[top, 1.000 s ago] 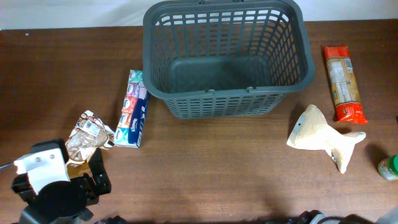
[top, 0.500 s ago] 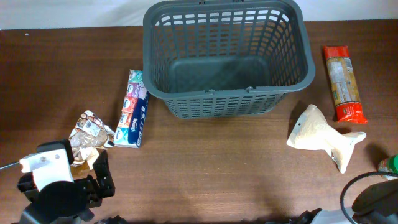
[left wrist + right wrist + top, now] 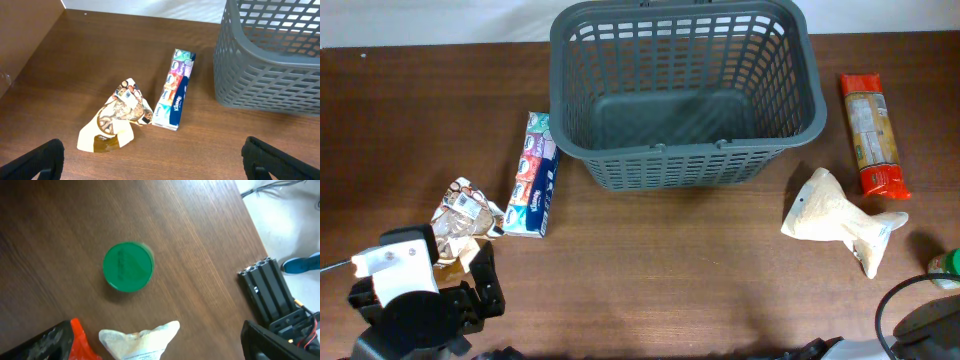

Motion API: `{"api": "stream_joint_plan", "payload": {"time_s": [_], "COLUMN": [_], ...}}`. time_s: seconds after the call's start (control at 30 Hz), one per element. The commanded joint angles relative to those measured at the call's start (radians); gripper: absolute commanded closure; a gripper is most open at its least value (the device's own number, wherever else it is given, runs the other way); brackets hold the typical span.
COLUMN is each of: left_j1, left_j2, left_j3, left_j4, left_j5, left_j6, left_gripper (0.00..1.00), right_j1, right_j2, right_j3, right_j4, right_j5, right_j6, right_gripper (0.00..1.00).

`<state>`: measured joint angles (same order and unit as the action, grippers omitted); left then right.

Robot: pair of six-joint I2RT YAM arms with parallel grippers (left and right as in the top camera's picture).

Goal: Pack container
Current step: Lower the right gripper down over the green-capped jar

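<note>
At the near left corner of the worktop [image 3: 670,270], the left pincer [image 3: 157,167] hangs with its jaws spread wide, pinching nothing. At the near right corner the right pincer [image 3: 160,345] is spread just as wide, also with nothing between its jaws. Just beyond the left pincer lies a crumpled snack packet [image 3: 460,215], and touching its far right side is a long pack of tissues [image 3: 533,175], running away towards the far edge. By the right edge, close to the right pincer, stands a small jar with a green lid [image 3: 127,266]. A little further in lies a white bag [image 3: 835,220] with a pinched tail. Beyond that bag, a red and orange packet [image 3: 872,135] lies along the right edge. The dark grey basket [image 3: 680,168] stands upright at the middle of the far edge, between the tissues and the red packet, touching neither.
</note>
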<state>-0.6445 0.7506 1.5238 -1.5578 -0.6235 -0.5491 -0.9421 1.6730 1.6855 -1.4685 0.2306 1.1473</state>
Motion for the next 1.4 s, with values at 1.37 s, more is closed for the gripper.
{"api": "stream_joint_plan", "payload": {"time_s": [1.37], "left_j1": [0.004], "left_j2": [-0.002], "left_j3": [0.005], "left_j4": [0.0], "left_j5": [0.008], "left_j6": [0.005], "left_gripper": [0.0], "right_j1": [-0.003], "right_j2": [0.215], "right_j3": [-0.143], "right_j4": [0.255], "right_j5": [0.002], "right_j6": [-0.166], "right_gripper": [0.01]}}
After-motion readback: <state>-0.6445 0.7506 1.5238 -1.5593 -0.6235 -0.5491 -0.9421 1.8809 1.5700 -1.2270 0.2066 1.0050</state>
